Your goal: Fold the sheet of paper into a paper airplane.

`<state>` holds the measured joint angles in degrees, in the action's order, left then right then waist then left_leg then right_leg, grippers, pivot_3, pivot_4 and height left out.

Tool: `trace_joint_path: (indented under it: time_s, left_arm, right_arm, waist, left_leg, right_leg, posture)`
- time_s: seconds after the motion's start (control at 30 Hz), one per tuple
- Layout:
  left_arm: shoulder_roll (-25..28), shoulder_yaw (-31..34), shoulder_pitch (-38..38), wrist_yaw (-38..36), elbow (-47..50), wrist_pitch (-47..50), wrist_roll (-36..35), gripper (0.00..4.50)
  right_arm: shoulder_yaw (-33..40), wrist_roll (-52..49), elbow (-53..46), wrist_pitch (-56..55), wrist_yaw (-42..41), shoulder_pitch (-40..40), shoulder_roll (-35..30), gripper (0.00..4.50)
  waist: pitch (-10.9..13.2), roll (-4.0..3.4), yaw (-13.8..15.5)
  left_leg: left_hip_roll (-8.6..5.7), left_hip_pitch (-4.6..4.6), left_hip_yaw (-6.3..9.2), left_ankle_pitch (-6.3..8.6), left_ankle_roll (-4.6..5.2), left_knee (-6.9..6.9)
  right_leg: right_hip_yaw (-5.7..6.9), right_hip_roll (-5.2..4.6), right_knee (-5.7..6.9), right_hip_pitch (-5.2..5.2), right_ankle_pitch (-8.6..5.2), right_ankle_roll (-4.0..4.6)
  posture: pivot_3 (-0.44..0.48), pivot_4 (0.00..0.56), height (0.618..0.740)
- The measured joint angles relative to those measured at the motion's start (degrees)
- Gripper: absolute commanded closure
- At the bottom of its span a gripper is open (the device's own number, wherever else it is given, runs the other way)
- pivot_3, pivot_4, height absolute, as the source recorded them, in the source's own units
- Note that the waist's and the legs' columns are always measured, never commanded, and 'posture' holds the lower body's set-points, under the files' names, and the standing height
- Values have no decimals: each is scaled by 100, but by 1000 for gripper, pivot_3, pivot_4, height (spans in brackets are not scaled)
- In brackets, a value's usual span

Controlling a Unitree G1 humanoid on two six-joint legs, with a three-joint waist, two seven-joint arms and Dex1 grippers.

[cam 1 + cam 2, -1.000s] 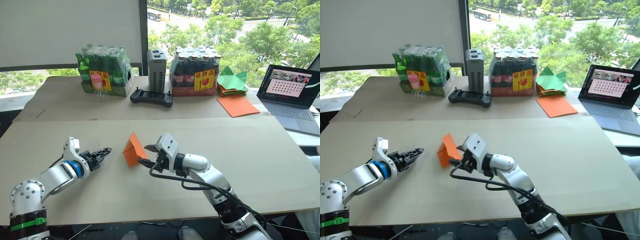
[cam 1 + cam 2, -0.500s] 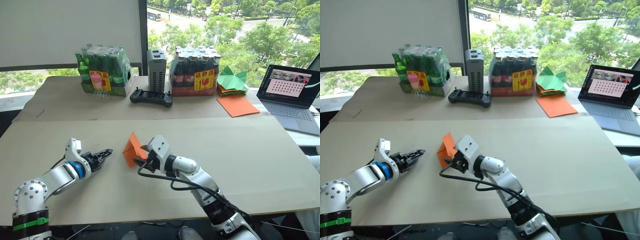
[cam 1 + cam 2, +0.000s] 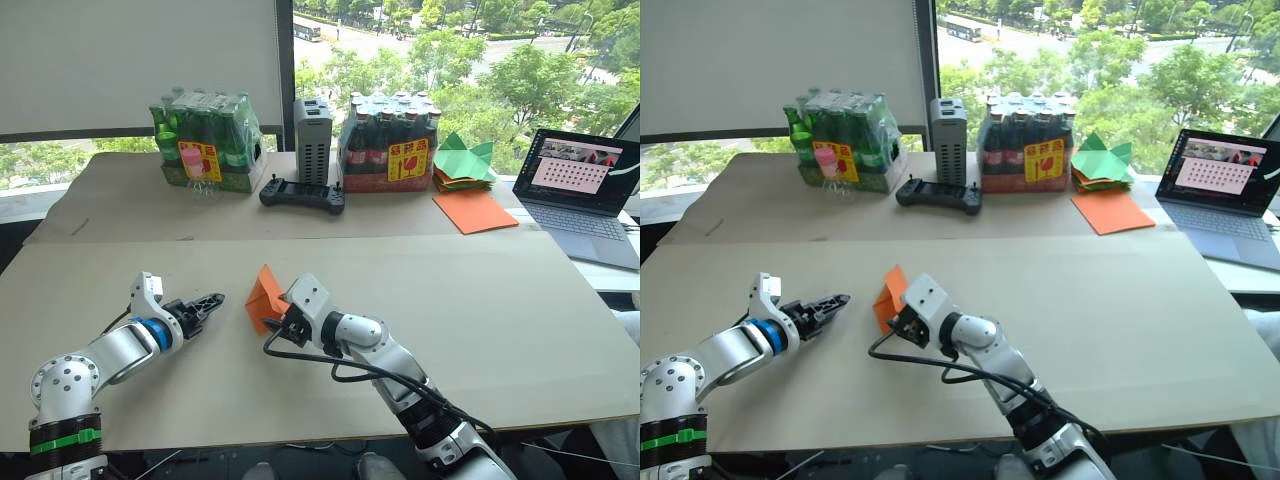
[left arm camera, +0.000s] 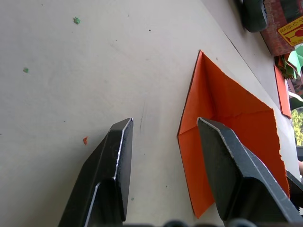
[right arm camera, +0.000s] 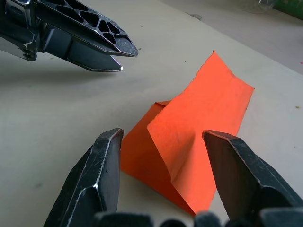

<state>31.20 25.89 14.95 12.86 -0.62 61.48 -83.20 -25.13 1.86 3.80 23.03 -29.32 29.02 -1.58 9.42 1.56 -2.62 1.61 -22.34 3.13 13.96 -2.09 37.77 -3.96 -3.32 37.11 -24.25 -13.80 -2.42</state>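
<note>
From the head views we see the thin bright-orange, partly folded sheet of paper (image 3: 266,297) lying mid-table on the pale tabletop (image 3: 520,300), between our left gripper (image 3: 212,301) and right gripper (image 3: 281,322). We judge a sideways shove could skid or crumple it.

In the left wrist view our fingers (image 4: 111,175) are spread, holding nothing, near the sheet's edge.

In the right wrist view our fingers (image 5: 102,172) gape around the raised flap, not yet pinching.

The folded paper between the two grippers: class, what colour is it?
Bright orange, plain. The paper shows best in the right wrist view.
</note>
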Motion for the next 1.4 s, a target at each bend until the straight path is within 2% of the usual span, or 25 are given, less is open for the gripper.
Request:
trace_joint_path:
  time_s: [0.13,0.3,0.33,0.5,0.7,0.97,1.2,1.4]
  left_arm:
    - [-16,2,-2,7,1,0,0,2217]
    - [-36,2,-4,13,2,-1,0,2217]
    - [-36,2,-5,13,2,-2,0,2217]
    - [-40,2,-11,9,2,-2,11,2217]
    - [-45,5,-20,-14,2,-4,76,2217]
    - [-57,15,-23,-161,-31,-4,238,2217]
    - [-147,17,-22,-314,-37,-6,390,2217]
    - [-160,20,11,-385,-76,-3,458,2217]
  right_arm:
    - [1,31,69,9,28,39,15,2610]
    - [5,112,118,9,82,108,14,4363]
    - [8,135,133,9,89,113,13,4442]
    - [-11,275,146,-54,114,141,-93,4442]
    - [17,486,112,-621,-120,287,-789,4442]
    - [454,57,-384,-1420,-1542,420,-2163,4442]
    - [692,-582,-732,-1527,-2517,566,-2591,4442]
    - [782,-898,-813,-1687,-3071,779,-2668,4442]
  waist:
    - [0,0,-1]
    - [0,0,-1]
    - [0,0,0]
    - [0,0,3]
    - [1,1,7]
    - [2,3,-2]
    - [2,4,2]
    - [2,4,4]
  left_leg:
    - [0,0,0,0,0,0]
    - [0,0,0,0,0,0]
    - [0,0,0,0,0,0]
    - [0,0,0,0,0,0]
    - [-1,0,-1,0,0,0]
    - [0,0,-2,0,0,0]
    - [0,1,-1,0,0,0]
    - [0,2,-1,0,0,0]
  right_leg:
    - [0,0,0,0,0,0]
    - [0,0,0,0,0,0]
    - [0,0,0,0,0,0]
    - [0,0,0,0,0,0]
    - [0,-1,-2,1,0,0]
    - [0,0,-4,3,0,-1]
    - [0,0,-4,5,0,0]
    - [0,-1,-3,6,0,0]
  posture:
    - [0,150,740]
    - [0,150,740]
    - [0,150,740]
    - [0,150,740]
    - [0,150,740]
    - [0,150,740]
    - [0,150,740]
    - [0,150,740]
